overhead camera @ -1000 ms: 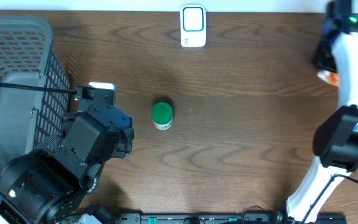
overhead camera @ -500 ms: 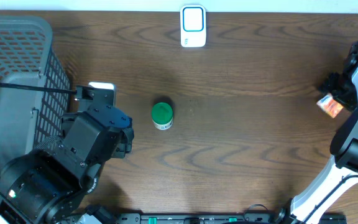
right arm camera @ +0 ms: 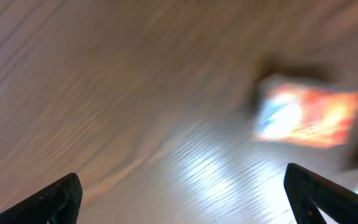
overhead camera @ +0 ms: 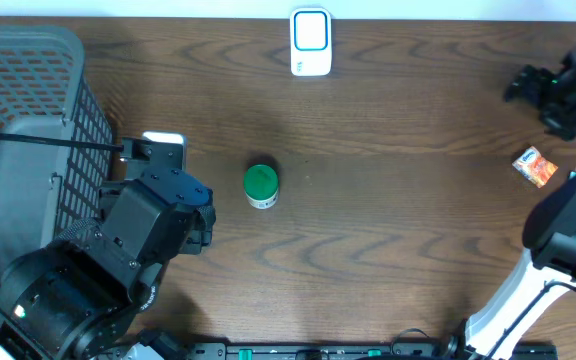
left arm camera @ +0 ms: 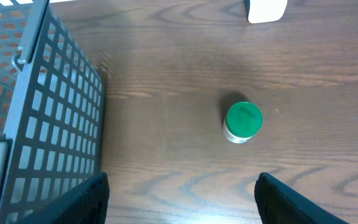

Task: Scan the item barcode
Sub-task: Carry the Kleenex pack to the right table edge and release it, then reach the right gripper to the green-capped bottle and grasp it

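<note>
Overhead, nothing is sitting in front of the scanner (overhead camera: 310,42), which is standing at the middle of the tabletop's far edge, so I'm reading this as the fetching step, with the scan itself not yet begun. One possible item is waiting: a green-lidded jar (overhead camera: 260,185) is standing upright near the middle of the tabletop, while an orange packet (overhead camera: 535,166) is lying flat close to the right edge. The right gripper (right arm camera: 188,196) is hanging near the far right corner with its fingers spread wide and gripping nothing (its own camera is badly smeared, showing the packet only as an orange blur on the wood). The left gripper (left arm camera: 188,202) is gaping well open too, carrying nothing, and is looking down on the jar from beside the grey basket (overhead camera: 28,60) that is taking up the left edge. A small white object (overhead camera: 163,143) is peeking out by the left arm; I can't tell what it is. To my eye, the next move is calling for one claw to drop onto the jar, close on it, lift it and turn its barcode toward the scanner. The flat packet has just been let go by the right gripper.
</note>
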